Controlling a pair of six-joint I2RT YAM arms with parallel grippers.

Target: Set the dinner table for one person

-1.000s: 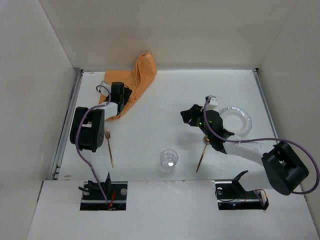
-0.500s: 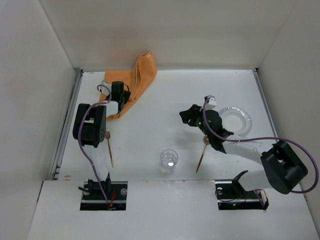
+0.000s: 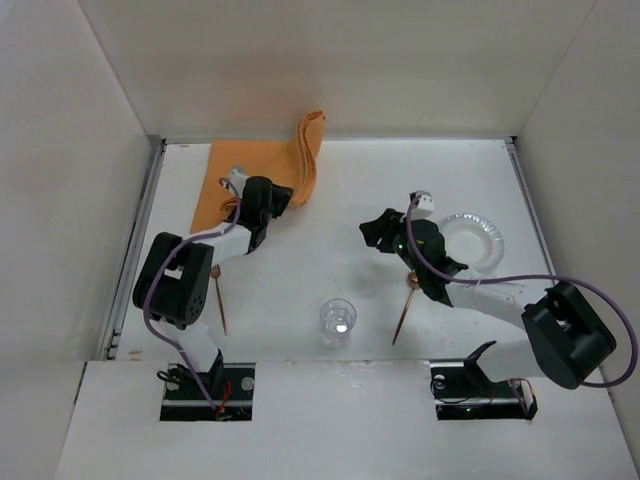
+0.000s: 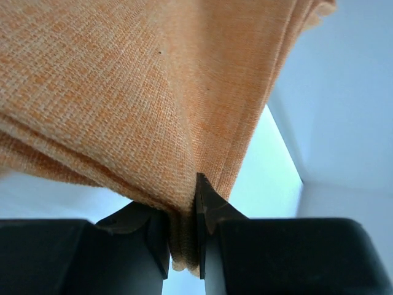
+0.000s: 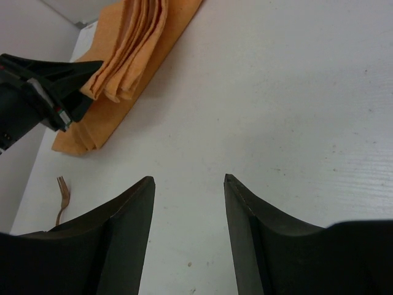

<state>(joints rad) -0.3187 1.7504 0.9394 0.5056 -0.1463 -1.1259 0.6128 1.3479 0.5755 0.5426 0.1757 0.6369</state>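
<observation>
The dinner table (image 3: 330,200) is a white tabletop. An orange cloth mat (image 3: 303,160) lies at its back left, one part flat, the other raised in a fold. My left gripper (image 3: 277,195) is shut on that fold; in the left wrist view the cloth (image 4: 153,92) is pinched between the jaws of the gripper (image 4: 183,212). My right gripper (image 3: 375,232) stands open over bare table near the middle, with nothing between its fingers (image 5: 189,179). A clear plate (image 3: 478,240) sits to its right. The right wrist view shows the cloth (image 5: 132,55) and the left gripper (image 5: 73,92).
A clear glass (image 3: 338,318) stands near the front middle. A copper fork (image 3: 218,298) lies at the front left, also in the right wrist view as a fork (image 5: 62,192). A copper utensil (image 3: 405,305) lies right of the glass. Grey rails run along the side edges.
My left gripper has closed on the cloth and moved right, drawing the fold with it; a flat part of the cloth now shows at the left. The right arm has barely moved.
</observation>
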